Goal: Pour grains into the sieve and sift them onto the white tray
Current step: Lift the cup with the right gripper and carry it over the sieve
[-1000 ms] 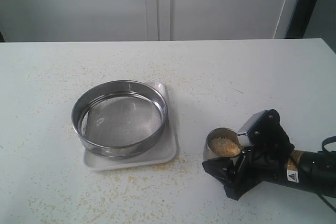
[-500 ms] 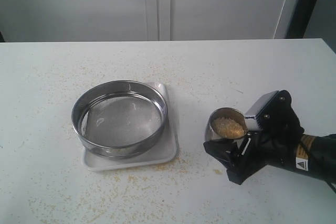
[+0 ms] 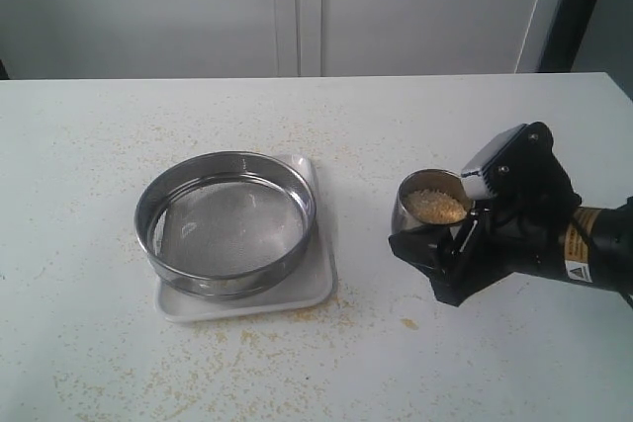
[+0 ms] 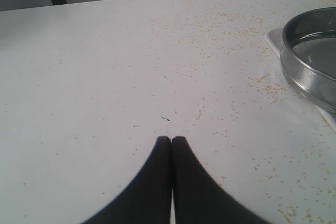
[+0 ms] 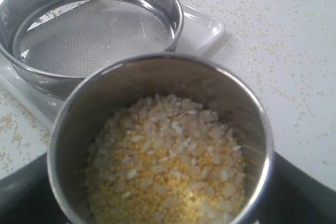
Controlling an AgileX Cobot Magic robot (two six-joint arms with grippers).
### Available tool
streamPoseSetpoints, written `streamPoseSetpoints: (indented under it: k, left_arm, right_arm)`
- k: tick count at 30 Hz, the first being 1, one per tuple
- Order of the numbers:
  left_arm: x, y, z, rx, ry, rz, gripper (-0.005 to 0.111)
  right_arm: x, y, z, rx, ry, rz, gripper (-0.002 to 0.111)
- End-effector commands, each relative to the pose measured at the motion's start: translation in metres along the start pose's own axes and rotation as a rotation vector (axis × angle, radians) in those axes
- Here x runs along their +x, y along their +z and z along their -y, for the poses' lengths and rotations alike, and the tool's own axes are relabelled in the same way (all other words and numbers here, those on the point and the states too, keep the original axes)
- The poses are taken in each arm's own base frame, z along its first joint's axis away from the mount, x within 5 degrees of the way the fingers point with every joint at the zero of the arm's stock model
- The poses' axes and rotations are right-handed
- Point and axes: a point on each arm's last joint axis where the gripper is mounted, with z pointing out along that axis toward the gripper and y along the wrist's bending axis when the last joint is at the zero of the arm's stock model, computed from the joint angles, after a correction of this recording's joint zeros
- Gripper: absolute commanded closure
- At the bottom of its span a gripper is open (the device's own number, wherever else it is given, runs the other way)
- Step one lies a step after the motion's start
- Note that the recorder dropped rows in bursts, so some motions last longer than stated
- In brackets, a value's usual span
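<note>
My right gripper [image 3: 436, 214] is shut on a small steel cup [image 3: 407, 216], held above the table to the right of the sieve. The cup [image 5: 157, 80] holds the grains [image 5: 168, 156], golden bits mixed with pale rice-like pieces. In the right wrist view the black fingers [image 5: 310, 195] show at either side of the cup. The sieve [image 3: 226, 226], a wide steel ring with grey mesh, sits on the white tray [image 3: 318, 282] with nothing in it. In the left wrist view my left gripper [image 4: 171, 139] is shut and empty over bare table, with the sieve [image 4: 310, 51] off to one side.
Loose grains [image 3: 297, 135] lie scattered over the white table around the tray and along its near part. A white cabinet wall [image 3: 297, 7] stands behind the table's far edge. A dark post [image 3: 579, 7] rises at the back right.
My right gripper has lifted the cup of grains off the table and carried it upward and a little away from the front edge. The sieve, tray and left gripper have not moved.
</note>
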Motion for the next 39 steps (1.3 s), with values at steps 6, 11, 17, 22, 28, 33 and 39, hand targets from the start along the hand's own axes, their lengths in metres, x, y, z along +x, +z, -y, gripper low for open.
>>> streamPoseSetpoints:
  k: [6, 11, 17, 22, 28, 33, 39]
  left_arm:
    - [0.001, 0.000, 0.000, 0.005, -0.007, 0.002, 0.107]
    - [0.001, 0.000, 0.000, 0.005, -0.007, 0.002, 0.107]
    - [0.001, 0.000, 0.000, 0.005, -0.007, 0.002, 0.107]
    - [0.001, 0.000, 0.000, 0.005, -0.007, 0.002, 0.107]
    - [0.001, 0.000, 0.000, 0.005, -0.007, 0.002, 0.107]
    - [0.001, 0.000, 0.000, 0.005, -0.007, 0.002, 0.107]
    - [0.001, 0.000, 0.000, 0.005, -0.007, 0.002, 0.107]
  right_arm:
    - [-0.030, 0.006, -0.006, -0.053, 0.008, -0.002, 0.108]
    - [-0.041, 0.011, -0.013, -0.073, -0.022, 0.006, 0.108]
    - [-0.052, 0.019, -0.017, -0.031, -0.044, -0.030, 0.108]
    - [-0.063, 0.024, -0.021, 0.000, -0.072, -0.041, 0.108]
    - [-0.082, 0.030, -0.025, 0.050, -0.095, -0.040, 0.108]
    - [-0.093, 0.038, -0.030, 0.082, -0.103, -0.047, 0.108]
    - [-0.101, 0.062, -0.037, 0.112, -0.137, -0.089, 0.108]
